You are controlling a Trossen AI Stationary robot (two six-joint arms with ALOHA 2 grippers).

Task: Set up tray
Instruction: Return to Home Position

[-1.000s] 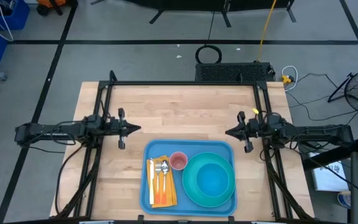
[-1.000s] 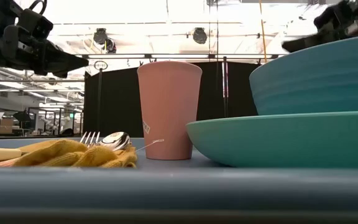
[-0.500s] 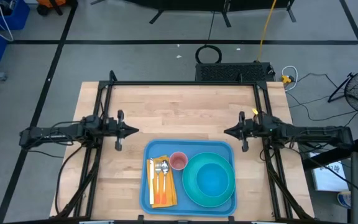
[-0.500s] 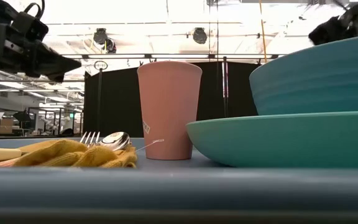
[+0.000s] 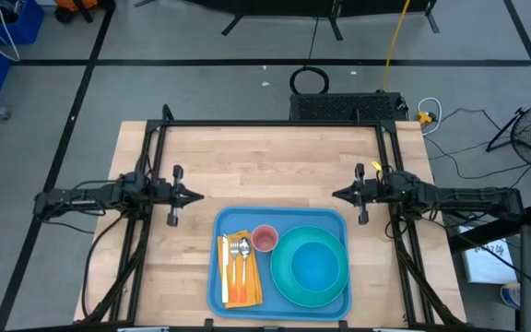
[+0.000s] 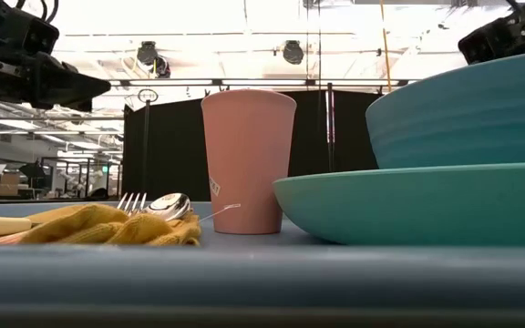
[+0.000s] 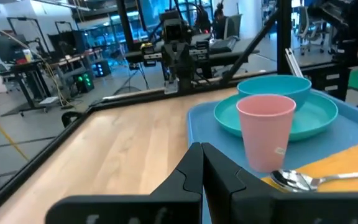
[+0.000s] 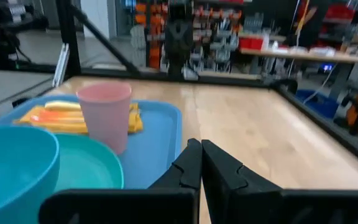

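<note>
The light-blue tray (image 5: 332,219) lies at the table's near middle. On it a yellow napkin (image 5: 241,293) bears a fork and spoon (image 5: 241,247), a pink cup (image 5: 265,239) stands upright, and a teal bowl (image 5: 316,268) sits on a teal plate (image 5: 282,277). My left gripper (image 5: 198,195) is shut and empty, above the table left of the tray. My right gripper (image 5: 336,195) is shut and empty, above the table right of the tray's far edge. The cup also shows in the left wrist view (image 7: 265,130) and right wrist view (image 8: 104,115).
A black frame (image 5: 275,124) runs along the table's far edge and down both sides. Bare wood (image 5: 275,166) lies between the grippers and the far edge. The low view shows cup (image 6: 248,159), napkin (image 6: 108,226) and bowl (image 6: 463,114) close up.
My left gripper has drawn back toward the table's left edge. My right gripper has lowered slightly. Both stay shut. Nothing on the tray has moved.
</note>
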